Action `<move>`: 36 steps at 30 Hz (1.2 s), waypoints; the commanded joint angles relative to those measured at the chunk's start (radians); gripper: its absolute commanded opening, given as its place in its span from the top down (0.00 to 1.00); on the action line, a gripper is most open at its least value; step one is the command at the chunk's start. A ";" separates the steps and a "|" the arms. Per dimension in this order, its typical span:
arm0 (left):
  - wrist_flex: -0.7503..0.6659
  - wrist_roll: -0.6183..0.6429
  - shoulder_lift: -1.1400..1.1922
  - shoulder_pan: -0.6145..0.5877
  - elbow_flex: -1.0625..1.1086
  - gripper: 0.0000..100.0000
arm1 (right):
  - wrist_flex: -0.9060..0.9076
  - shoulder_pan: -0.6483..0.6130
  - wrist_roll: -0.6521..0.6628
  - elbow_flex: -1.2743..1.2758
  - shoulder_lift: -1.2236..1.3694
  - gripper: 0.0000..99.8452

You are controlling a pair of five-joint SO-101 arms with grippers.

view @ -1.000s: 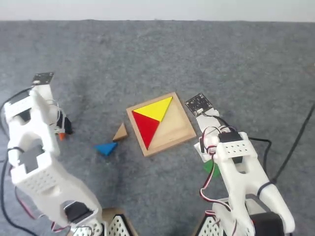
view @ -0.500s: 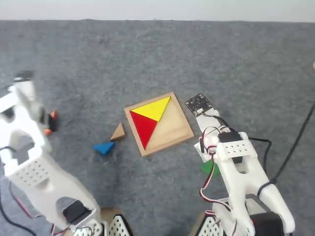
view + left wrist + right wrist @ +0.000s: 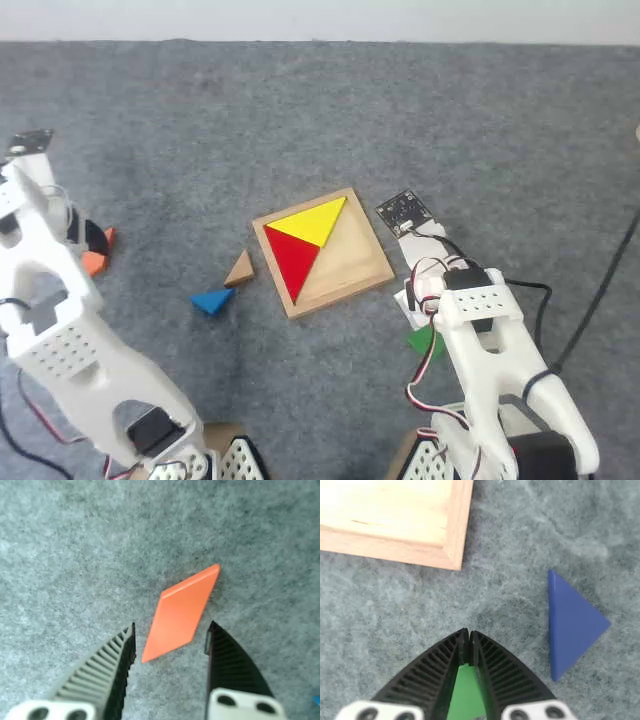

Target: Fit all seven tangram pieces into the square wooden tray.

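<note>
The coming grasp turns on the orange parallelogram (image 3: 182, 607), which lies flat on the grey bench at about 9 o'clock from the square wooden tray (image 3: 352, 268), well apart from it. The left gripper (image 3: 171, 626) hangs directly over it with fingers released, straddling the piece's near end. The long axis slants away beyond the tips, so the closing line likely crosses the piece obliquely rather than squarely. The left arm is plainly the nearer one. The right gripper (image 3: 469, 631) sits at about 4 o'clock from the tray, fingers clenched together, with a green piece (image 3: 465, 692) showing beneath them. The tray holds a yellow triangle (image 3: 312, 222) and a red triangle (image 3: 295, 260).
</note>
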 commanded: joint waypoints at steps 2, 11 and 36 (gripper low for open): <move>-0.028 -0.011 -0.015 -0.006 -0.035 0.77 | -0.012 -0.007 0.011 -0.009 -0.041 0.97; -0.041 -0.005 0.057 0.014 -0.039 0.77 | -0.012 -0.007 0.011 -0.009 -0.041 0.97; -0.061 -0.011 0.063 0.028 -0.004 0.99 | -0.015 0.001 0.003 -0.009 -0.048 0.97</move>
